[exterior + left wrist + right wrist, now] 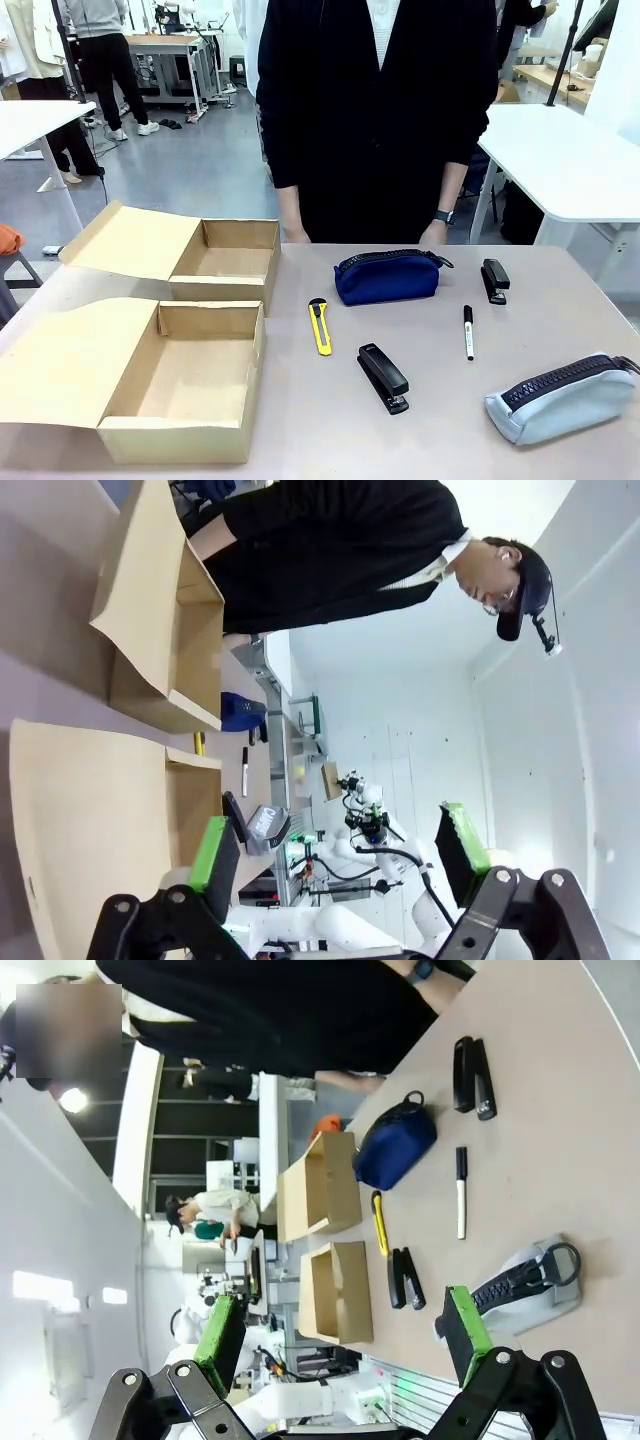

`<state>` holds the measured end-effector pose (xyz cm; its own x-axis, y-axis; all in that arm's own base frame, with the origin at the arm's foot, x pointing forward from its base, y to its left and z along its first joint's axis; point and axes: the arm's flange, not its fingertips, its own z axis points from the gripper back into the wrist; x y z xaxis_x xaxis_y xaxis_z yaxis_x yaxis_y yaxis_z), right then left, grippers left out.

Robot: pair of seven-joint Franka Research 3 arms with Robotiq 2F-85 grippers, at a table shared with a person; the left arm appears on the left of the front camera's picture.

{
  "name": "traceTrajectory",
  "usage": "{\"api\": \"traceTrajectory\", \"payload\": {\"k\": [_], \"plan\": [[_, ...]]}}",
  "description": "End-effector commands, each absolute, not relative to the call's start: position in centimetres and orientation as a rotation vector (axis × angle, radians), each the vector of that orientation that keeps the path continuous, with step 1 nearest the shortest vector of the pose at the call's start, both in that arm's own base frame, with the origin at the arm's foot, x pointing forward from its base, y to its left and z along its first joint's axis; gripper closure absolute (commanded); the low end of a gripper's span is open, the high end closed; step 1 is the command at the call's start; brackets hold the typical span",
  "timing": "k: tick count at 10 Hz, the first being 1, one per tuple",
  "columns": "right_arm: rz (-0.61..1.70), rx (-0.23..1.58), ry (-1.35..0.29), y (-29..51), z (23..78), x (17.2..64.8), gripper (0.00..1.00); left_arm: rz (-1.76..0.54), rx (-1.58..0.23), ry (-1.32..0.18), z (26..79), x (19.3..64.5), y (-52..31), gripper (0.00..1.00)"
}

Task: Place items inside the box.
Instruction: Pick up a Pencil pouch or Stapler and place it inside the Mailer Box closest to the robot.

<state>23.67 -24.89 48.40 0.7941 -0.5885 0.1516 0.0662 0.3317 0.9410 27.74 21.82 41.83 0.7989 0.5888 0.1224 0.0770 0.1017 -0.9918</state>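
Observation:
Two open cardboard boxes stand at the table's left, a near box [180, 380] and a far box [225, 265], both with nothing inside. To their right lie a yellow utility knife [320, 326], a navy blue zip pouch [387, 277], a black stapler [384, 378], a second black stapler [494, 281], a black marker pen [468, 331] and a grey zip pouch [560, 398]. My left gripper [340, 855] hangs open in the air beside the near box [100, 810]. My right gripper [340, 1332] is open too, above the grey pouch [520, 1285], holding nothing.
A person in a dark top [375, 110] stands at the far edge with both hands at the table rim. White tables stand beyond at the left and right. Bare tabletop [330, 440] stretches along the front edge.

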Motion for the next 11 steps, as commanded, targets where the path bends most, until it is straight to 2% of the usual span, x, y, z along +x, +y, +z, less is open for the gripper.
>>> {"api": "traceTrajectory", "payload": {"k": [1, 3, 4, 5, 6, 8, 11], "plan": [[-0.434, 1.158, -0.556, -25.8, 48.6, 23.3, 0.00, 0.376, -1.426, -0.593, 42.1, 27.0, 22.0, 0.00], [-0.452, 1.157, -0.526, -25.1, 48.5, 23.4, 0.00, 0.376, -1.426, -0.593, 42.1, 27.0, 22.0, 0.00], [-0.041, 1.269, -0.552, -24.2, 48.7, 22.8, 0.00, 0.376, -1.426, -0.593, 42.1, 27.0, 22.0, 0.00], [0.335, 0.885, -0.668, -20.8, 49.5, 21.9, 0.00, 0.376, -1.426, -0.593, 42.1, 27.0, 22.0, 0.00], [0.551, 0.687, -0.567, -18.1, 49.6, 22.1, 0.00, 0.376, -1.426, -0.593, 42.1, 27.0, 22.0, 0.00], [0.309, 0.996, -0.619, -24.0, 49.9, 22.8, 0.00, 0.376, -1.426, -0.593, 42.1, 27.0, 22.0, 0.00], [0.344, 0.962, -0.708, -30.3, 49.0, 17.4, 0.00, 0.376, -1.426, -0.593, 42.1, 27.0, 22.0, 0.00]]}}
